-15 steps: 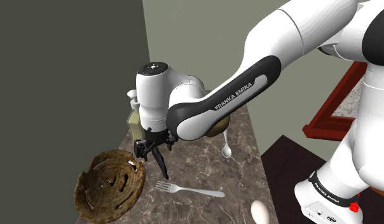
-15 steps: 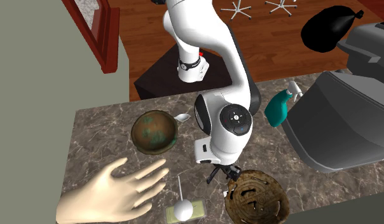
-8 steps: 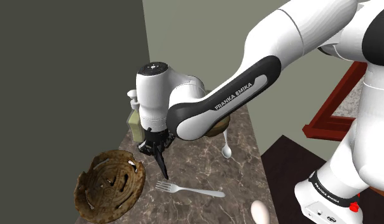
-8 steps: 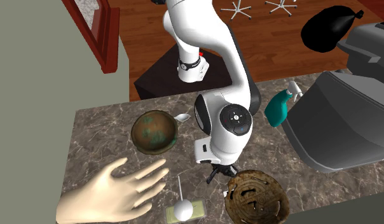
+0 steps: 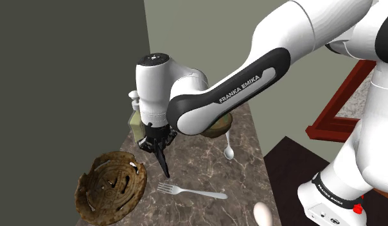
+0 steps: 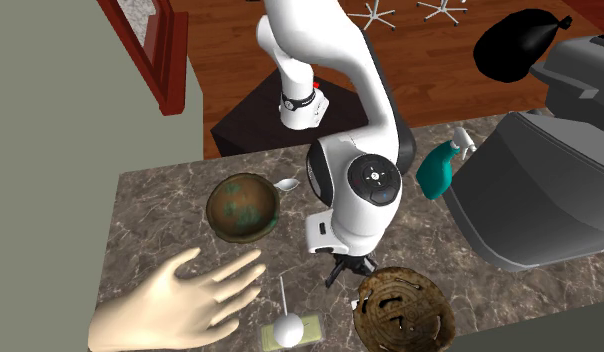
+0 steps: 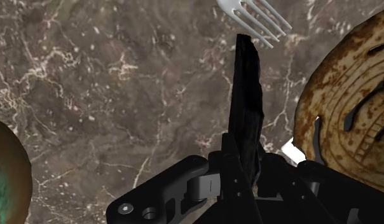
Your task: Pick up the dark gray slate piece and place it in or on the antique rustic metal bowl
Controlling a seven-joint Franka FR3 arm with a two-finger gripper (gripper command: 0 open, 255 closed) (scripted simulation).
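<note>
Above the marbled table, the pincer is clamped on the dark slate piece. In the wrist view both black fingers press its upper end & the rest hangs down past them as a thin, near-upright shard. Its lower tip is clear of the table, w/ the white fork lying flat just beyond it. So pickup looks done to us; we're in the carry step, not yet the placing.

We take the green-tarnished bowl as the target, since it looks like old metal. A rust-brown slotted bowl on the other side of the arm could also fit the wording, so we flag that. Slate isn't over either bowl yet.

Next move, as we judge it: shift sideways till the shard's tip is over the green-tarnished bowl's middle, w/ enough height to clear the raised rim, then lower & let go. Bc the piece is long & narrow, it may tip on release, so a low drop seems safer.
</note>
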